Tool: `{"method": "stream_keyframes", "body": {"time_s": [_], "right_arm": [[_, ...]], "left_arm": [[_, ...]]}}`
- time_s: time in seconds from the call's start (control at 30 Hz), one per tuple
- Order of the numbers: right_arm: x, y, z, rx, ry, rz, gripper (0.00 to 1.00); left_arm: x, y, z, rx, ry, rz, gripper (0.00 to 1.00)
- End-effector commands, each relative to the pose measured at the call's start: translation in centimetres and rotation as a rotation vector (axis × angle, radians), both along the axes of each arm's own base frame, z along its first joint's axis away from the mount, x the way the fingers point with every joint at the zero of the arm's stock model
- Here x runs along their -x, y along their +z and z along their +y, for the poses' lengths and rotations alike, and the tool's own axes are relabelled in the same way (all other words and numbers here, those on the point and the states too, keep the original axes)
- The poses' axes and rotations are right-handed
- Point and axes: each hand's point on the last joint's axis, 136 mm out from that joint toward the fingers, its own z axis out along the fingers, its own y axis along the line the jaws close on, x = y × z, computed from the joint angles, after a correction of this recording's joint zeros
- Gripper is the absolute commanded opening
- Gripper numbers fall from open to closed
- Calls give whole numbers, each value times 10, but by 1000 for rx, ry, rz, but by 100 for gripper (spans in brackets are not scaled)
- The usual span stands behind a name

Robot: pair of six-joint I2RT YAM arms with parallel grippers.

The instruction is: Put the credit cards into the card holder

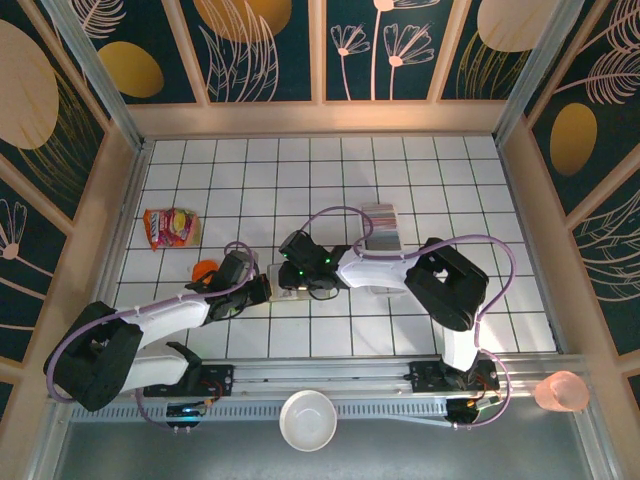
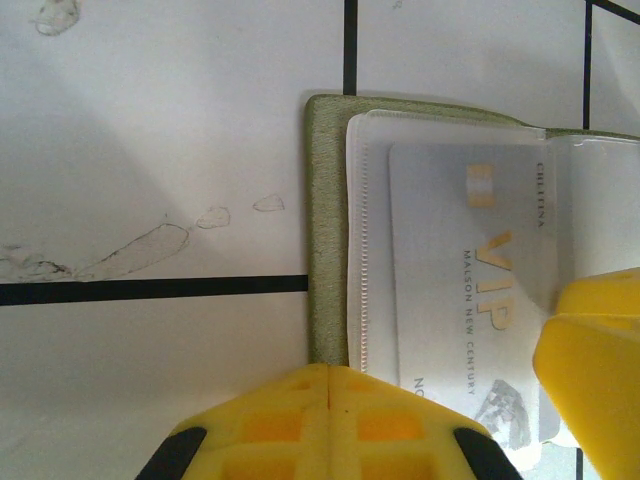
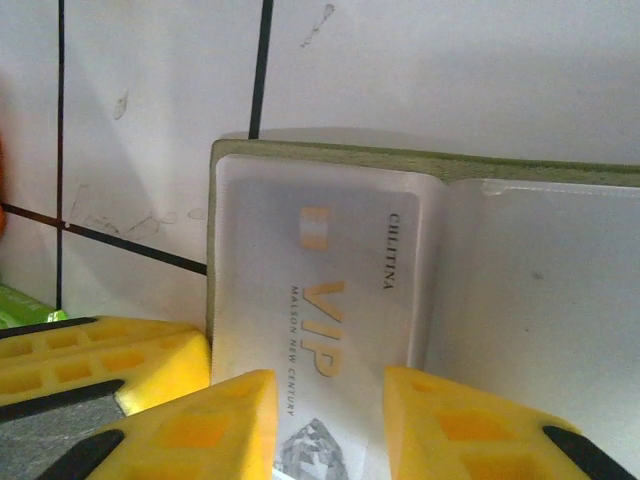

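left gripper (image 2: pixel 328 385) fully closed, yellow fingers meeting at bottom centre of the left wrist view, tips at the near edge of the small olive-green fabric card holder (image 2: pixel 325 230); can't tell if it pinches anything. right gripper (image 3: pixel 330 400) part open, narrow gap, fingers over the lower end of the silver VIP credit card (image 3: pixel 330 300), which sits in the holder's clear sleeve. holder lies open on the white tiled table (image 1: pixel 450 170), centre of the top view

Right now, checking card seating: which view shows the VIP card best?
Left wrist: the VIP card lies nearly whole in the card holder. Right wrist shows less, partly behind the right gripper; top external too small to tell.
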Motion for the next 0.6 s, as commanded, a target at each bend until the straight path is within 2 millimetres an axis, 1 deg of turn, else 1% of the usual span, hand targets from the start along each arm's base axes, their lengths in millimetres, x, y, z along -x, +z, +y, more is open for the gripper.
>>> {"method": "stream_keyframes", "body": {"time_s": [0.0, 0.17, 0.23, 0.47, 0.57], "right_arm": [[1, 2, -11, 32, -26, -14, 34], [4, -5, -8, 29, -16, 3, 34], [5, -6, -3, 13, -8, 11, 34], [6, 5, 14, -24, 18, -2, 33], [6, 4, 18, -22, 24, 0, 32]], "left_arm": [[5, -2, -2, 9, -10, 15, 0], [5, -3, -1, 7, -9, 17, 0], [5, -2, -1, 6, -11, 15, 0], [5, -3, 0, 4, -8, 17, 0], [5, -4, 0, 3, -7, 17, 0]]}}
